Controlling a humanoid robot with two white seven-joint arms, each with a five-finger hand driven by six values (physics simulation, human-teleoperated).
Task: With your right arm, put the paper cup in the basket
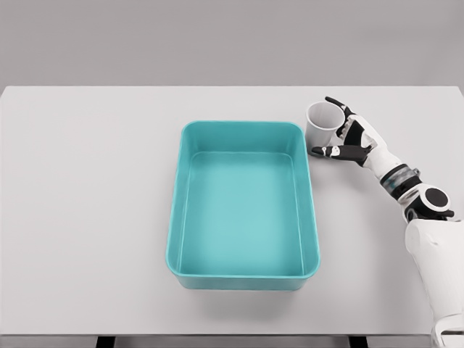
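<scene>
A white paper cup (320, 122) stands upright on the table, just right of the far right corner of the teal basket (243, 274). My right hand (339, 133) reaches in from the lower right and sits against the cup's right side. Its fingers (336, 105) are spread around the cup, with the thumb (328, 151) in front of it. The fingers look loose rather than clamped. The basket is a rectangular tub with nothing inside it. My left arm does not show.
The white table (87, 203) spans the view, with its front edge near the bottom of the picture and a grey wall behind it. My right forearm (417, 196) runs along the table's right side.
</scene>
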